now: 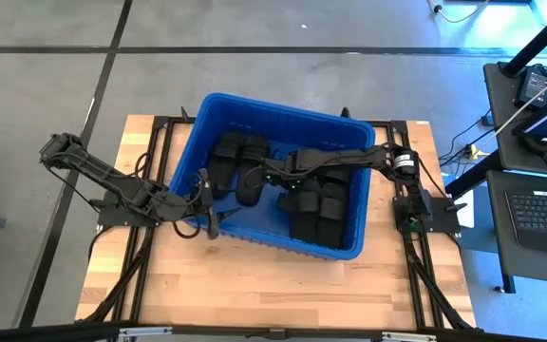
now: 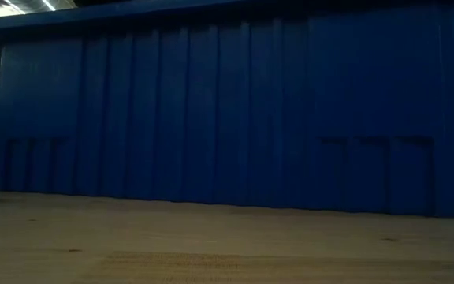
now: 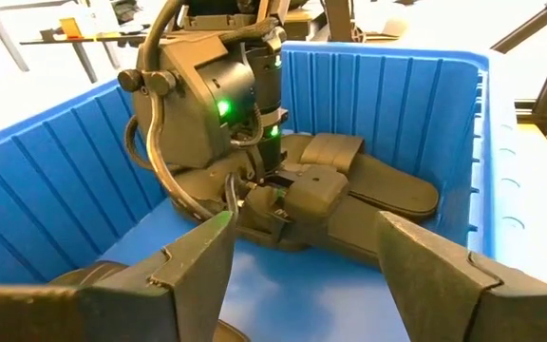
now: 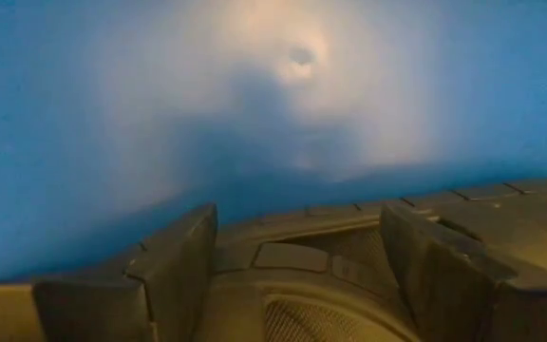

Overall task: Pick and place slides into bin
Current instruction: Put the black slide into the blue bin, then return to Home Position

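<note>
The blue bin (image 1: pixel 273 103) stands mid-table and fills the low view (image 2: pixel 227 110). Several black slides lie inside: some at the far left (image 1: pixel 231 152) and a stack at the right (image 1: pixel 316 211), which also shows in the left wrist view (image 3: pixel 387 185). My right gripper (image 1: pixel 248 182) reaches low into the bin, fingers wide apart (image 4: pixel 297 247), with one slide (image 4: pixel 302 294) between them, sole tread showing. My left gripper (image 1: pixel 209 220) is open and empty (image 3: pixel 302 256) over the bin's near left corner, facing the right gripper (image 3: pixel 254 180). My right gripper's fingers (image 4: pixel 169 271) stand wide apart on either side of a slide's sole edge (image 4: pixel 292 256), pointing down toward the bin floor. I cannot tell whether they touch it.
The bin's walls (image 3: pixel 55 180) close in both grippers, and its blue floor (image 4: pixel 112 114) lies close under the right one. Bare wooden tabletop (image 1: pixel 254 285) lies in front of the bin. Desks with a laptop (image 1: pixel 539 209) stand beyond the table's right edge.
</note>
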